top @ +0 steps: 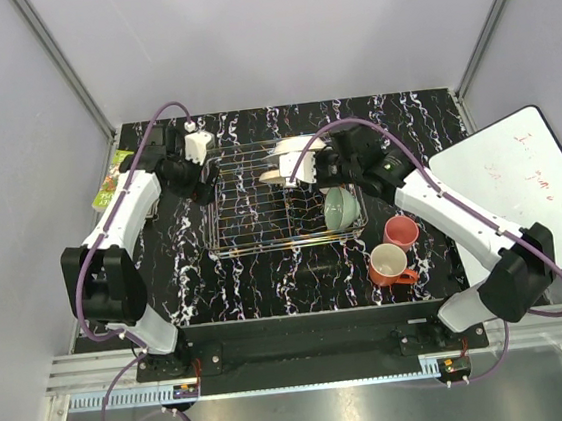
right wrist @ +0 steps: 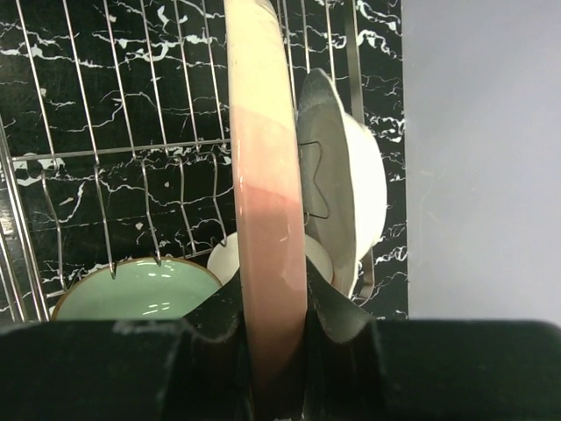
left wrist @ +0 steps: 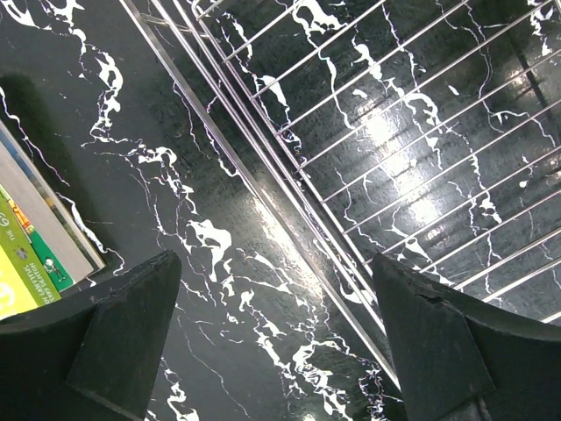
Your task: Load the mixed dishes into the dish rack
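The silver wire dish rack (top: 252, 219) stands mid-table. My right gripper (top: 309, 167) is shut on the peach-pink plate (right wrist: 263, 175) and holds it edge-on, upright, over the rack's back right part; the plate also shows in the top view (top: 275, 176). A white plate (right wrist: 364, 189) stands just beside it in the rack. The pale green bowl (top: 339, 207) leans in the rack's right end. The pink cup (top: 401, 230) and the orange mug (top: 389, 264) sit on the table right of the rack. My left gripper (left wrist: 276, 342) is open and empty above the table at the rack's left edge (left wrist: 289, 202). The orange bowl is out of view.
A green book (top: 112, 178) lies at the table's left edge, and shows in the left wrist view (left wrist: 26, 263). A whiteboard (top: 520, 190) leans at the right. Grey walls close the back and sides.
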### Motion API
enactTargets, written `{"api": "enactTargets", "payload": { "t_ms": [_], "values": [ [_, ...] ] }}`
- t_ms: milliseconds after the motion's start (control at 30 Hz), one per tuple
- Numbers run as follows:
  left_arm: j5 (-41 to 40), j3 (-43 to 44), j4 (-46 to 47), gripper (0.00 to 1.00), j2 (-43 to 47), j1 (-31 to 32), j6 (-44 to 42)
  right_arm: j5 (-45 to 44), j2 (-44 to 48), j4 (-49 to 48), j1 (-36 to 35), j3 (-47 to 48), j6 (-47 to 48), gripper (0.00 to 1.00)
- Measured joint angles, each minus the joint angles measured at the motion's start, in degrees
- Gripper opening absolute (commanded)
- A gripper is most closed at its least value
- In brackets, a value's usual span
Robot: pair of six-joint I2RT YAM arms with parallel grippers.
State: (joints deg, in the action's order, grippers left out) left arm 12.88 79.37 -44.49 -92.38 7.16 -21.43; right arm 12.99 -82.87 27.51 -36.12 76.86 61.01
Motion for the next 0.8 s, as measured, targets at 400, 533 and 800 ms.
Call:
{"api": "enactTargets", "payload": {
  "t_ms": [400,533,800],
  "values": [
    [0.3,0.0,0.0,0.93,0.0,0.0,1.3,-0.1,-0.7,0.6,0.0,-1.2,0.1,0.00],
    [0.6,0.0,0.0,0.93,0.0,0.0,1.6,-0.4,-3.1,0.2,-0.1,-1.0,0.8,0.00],
    [0.7,0.0,0.0,0.93,0.0,0.0,1.6,-2.5,-8.1,0.1,-1.7,0.4,3.3,0.00]
  ]
}}
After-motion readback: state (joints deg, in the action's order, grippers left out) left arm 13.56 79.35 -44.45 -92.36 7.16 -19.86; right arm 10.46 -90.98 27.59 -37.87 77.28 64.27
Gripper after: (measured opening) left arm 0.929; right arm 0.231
